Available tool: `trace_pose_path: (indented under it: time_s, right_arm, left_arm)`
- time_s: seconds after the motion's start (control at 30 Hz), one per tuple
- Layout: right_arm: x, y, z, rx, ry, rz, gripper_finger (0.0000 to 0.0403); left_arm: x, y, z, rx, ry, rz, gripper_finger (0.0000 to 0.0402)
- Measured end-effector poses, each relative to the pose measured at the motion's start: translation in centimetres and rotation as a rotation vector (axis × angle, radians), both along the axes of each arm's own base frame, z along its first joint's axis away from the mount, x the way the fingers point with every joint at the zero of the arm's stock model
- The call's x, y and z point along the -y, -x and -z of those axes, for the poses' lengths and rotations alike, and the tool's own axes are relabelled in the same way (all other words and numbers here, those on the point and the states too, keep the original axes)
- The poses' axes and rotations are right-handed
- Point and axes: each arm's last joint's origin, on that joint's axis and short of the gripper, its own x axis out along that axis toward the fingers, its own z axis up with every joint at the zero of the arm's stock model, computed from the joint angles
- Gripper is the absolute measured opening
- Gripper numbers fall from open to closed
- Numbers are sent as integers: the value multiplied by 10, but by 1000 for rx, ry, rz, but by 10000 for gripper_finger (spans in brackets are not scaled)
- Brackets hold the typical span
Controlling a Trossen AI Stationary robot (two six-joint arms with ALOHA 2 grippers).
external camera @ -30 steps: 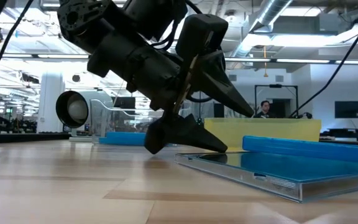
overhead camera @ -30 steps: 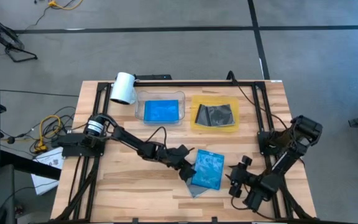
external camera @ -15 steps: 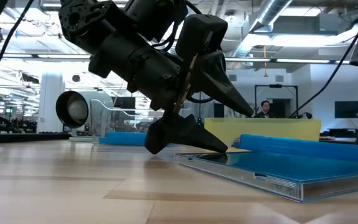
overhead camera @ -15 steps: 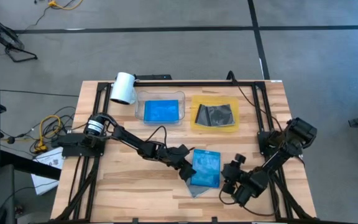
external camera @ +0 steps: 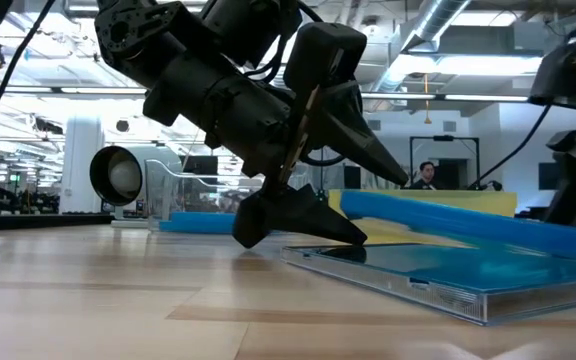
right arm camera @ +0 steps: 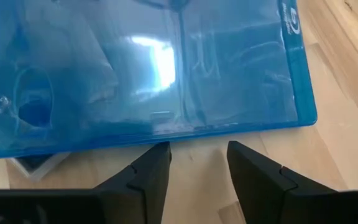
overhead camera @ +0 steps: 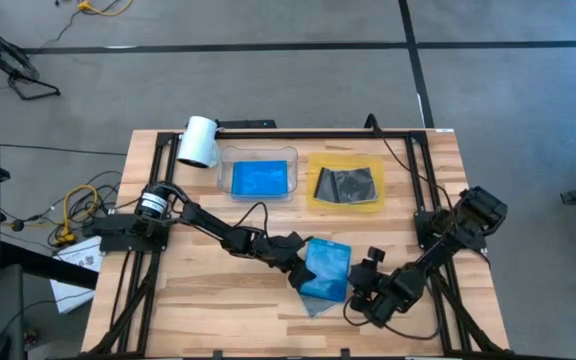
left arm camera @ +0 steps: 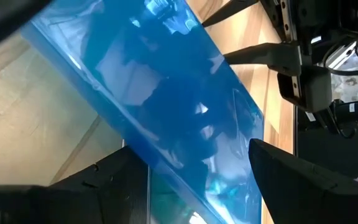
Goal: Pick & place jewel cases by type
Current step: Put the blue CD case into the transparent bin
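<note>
A bright blue jewel case [overhead camera: 326,270] lies tilted on a grey-clear case [overhead camera: 312,303] at the table's near middle. Its left edge is raised and sits between the open fingers of my left gripper [overhead camera: 295,268], which comes in from the left. My right gripper [overhead camera: 360,296] stands open at the blue case's right edge. The right wrist view shows nothing between its fingers. Another blue case [overhead camera: 260,178] lies in the clear tray [overhead camera: 224,178]. A grey-clear case with a dark disc [overhead camera: 347,184] lies in the yellow tray [overhead camera: 314,200]. My left gripper's lower finger [external camera: 303,220] reaches under the blue case's raised left edge [external camera: 356,204], which seems to rest on it. The upper finger [external camera: 368,150] stands above the case, apart from it. The fingers slant down from the table's left. The case's right part lies on the grey-clear case [external camera: 398,285]. My right gripper's fingertips [right arm camera: 157,154] stand against the blue case's right edge [right arm camera: 166,133], coming slanting down from the table's right. The edge lies across both tips, outside the gap between them.
A white cylinder [overhead camera: 198,142] lies at the far left beside the clear tray. Black frame rails [overhead camera: 423,180] run along the table's sides and far edge. Bare wood shows at the near left [overhead camera: 198,300].
My right gripper has moved toward the table's left, up to the blue case. The blue case has slid a little left. Its left edge has risen from level into a tilt between my left gripper's fingers.
</note>
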Motion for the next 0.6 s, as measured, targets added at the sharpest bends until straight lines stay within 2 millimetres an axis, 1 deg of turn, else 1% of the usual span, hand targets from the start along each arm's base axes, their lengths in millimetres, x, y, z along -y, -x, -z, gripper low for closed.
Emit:
trace_pose_path:
  time_s: [0.27,0.43,0.6]
  right_arm:
    - [0,-4,-1,24,7,-14,150]
    - [-2,-8,-2,71,34,-49,150]
    - [-2,-7,-2,66,37,-51,150]
  left_arm:
    - [0,0,0,5,-7,2,275]
    - [0,-1,-1,21,-11,8,251]
    - [0,-1,-2,31,-10,12,220]
